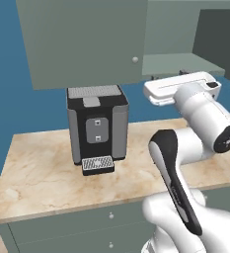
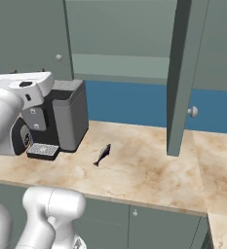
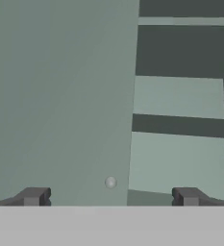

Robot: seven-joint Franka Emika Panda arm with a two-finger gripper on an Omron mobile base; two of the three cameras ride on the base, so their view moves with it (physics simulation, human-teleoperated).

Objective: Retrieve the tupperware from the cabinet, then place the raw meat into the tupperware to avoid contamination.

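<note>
Marble counter (image 2: 149, 170), fish (image 2: 103, 154), seemingly flat.

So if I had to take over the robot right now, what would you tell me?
Hand: open, holding nothing, raised in front of the cabinet, facing the closed left door's knob.
Cabinet: right door swung open; shelves look bare, and no tupperware can be seen.
Raw meat: the little fish lies on the counter, right of the coffee machine.
Done: one door open.
Left: probably open the left door, find the tupperware, bring it to the counter, put the fish inside.
</note>
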